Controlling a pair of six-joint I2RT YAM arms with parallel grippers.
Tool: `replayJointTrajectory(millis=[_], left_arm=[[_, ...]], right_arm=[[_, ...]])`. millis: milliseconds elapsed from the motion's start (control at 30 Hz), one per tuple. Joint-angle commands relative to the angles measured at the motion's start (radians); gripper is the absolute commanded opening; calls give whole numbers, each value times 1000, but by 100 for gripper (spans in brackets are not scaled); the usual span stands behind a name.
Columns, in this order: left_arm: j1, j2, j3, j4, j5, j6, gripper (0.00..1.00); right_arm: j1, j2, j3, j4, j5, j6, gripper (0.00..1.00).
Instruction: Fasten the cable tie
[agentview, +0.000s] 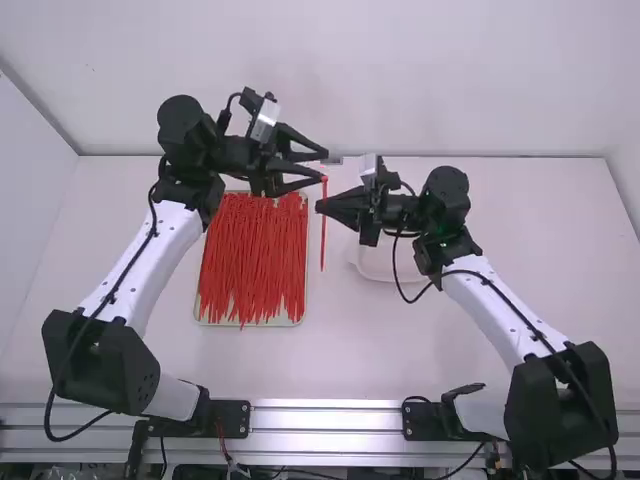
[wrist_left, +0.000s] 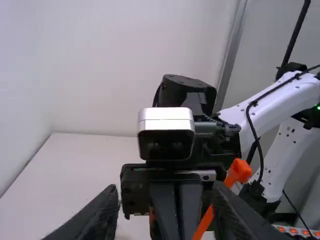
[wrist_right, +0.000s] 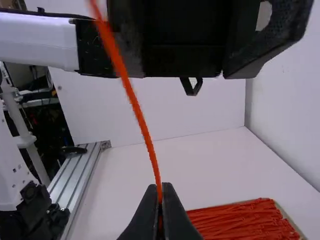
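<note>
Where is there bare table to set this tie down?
Bare table right of the right arm, and the strip between tray and near edge. Crowded: between tray and white container, where the tie hangs.

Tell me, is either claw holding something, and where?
The right gripper pinches one red cable tie near its upper end; the left gripper is open, holding nothing.

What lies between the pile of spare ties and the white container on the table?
In the high view, one red cable tie, held in the shut right pincer, over bare table.
</note>
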Motion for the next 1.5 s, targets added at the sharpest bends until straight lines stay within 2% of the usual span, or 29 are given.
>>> replayJointTrajectory(millis=[0, 200, 267, 733, 933, 1100, 1167, 1233, 1300, 1467], left_arm=[[0, -6, 13, 6, 39, -4, 56], [9, -6, 13, 7, 40, -4, 57], [9, -6, 13, 7, 38, -3, 50], [-21, -5, 13, -8, -10, 19, 35], [-28, -6, 13, -4, -24, 19, 25], [-42, -5, 13, -6, -43, 21, 23], [-42, -5, 13, -4, -47, 23, 17], [-42, -5, 13, -4, -47, 23, 7], [-42, -5, 13, -5, -47, 23, 2], [-41, -6, 13, -4, -48, 23, 1]], right_arm=[[-22, 3, 25, 2, -4, 16, 0], [-29, 3, 25, 1, -11, 16, 0], [-25, 3, 25, 1, -11, 15, 0], [10, 3, 25, 24, 25, 16, 0], [4, 3, 25, 24, 27, 15, 0], [4, 3, 25, 24, 26, 15, 0], [4, 3, 25, 24, 26, 15, 0], [4, 3, 25, 24, 26, 15, 0], [4, 3, 25, 24, 26, 15, 0], [4, 3, 25, 18, 25, 11, 0]])
